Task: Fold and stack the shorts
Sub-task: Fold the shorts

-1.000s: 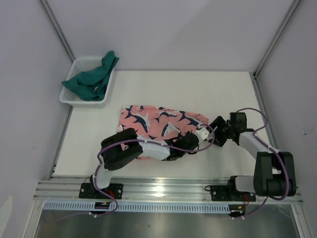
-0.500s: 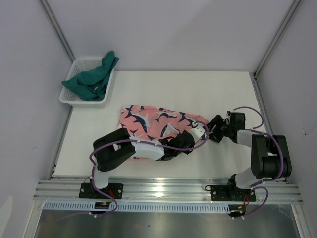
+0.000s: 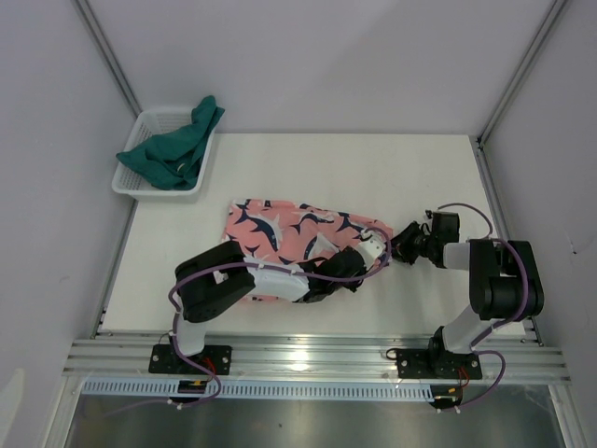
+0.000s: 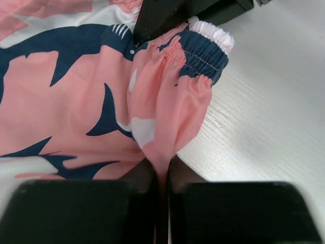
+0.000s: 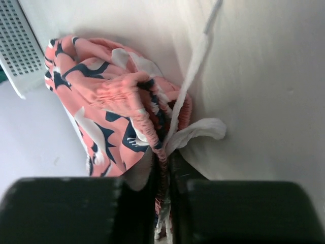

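First, back-left corner: white mesh basket (image 3: 131, 182) sits at the far left edge of the table (image 3: 392, 177).
Basket contents: teal shorts (image 3: 173, 154) bunched inside, one end draped up over the far rim; not folded.
Table centre: pink shark-print shorts (image 3: 275, 229) lie on the table, fairly flat on their left side, gathered and rumpled toward the right.
Left end effector (image 4: 161, 175): clenched on a pinched-up ridge of the pink fabric, close to the elastic waistband (image 4: 205, 48); its arm reaches across the near edge of the shorts.
Waistband: gathered navy and pink with white trim, at the right end of the shorts, resting against the table.
Right end effector (image 5: 162, 165): clenched on the bunched waistband edge at the right end of the shorts, low over the table, near the left one.
Drawstring (image 5: 195, 71): white, trails from the right grip across the table; a white end curls just beside the jaws.
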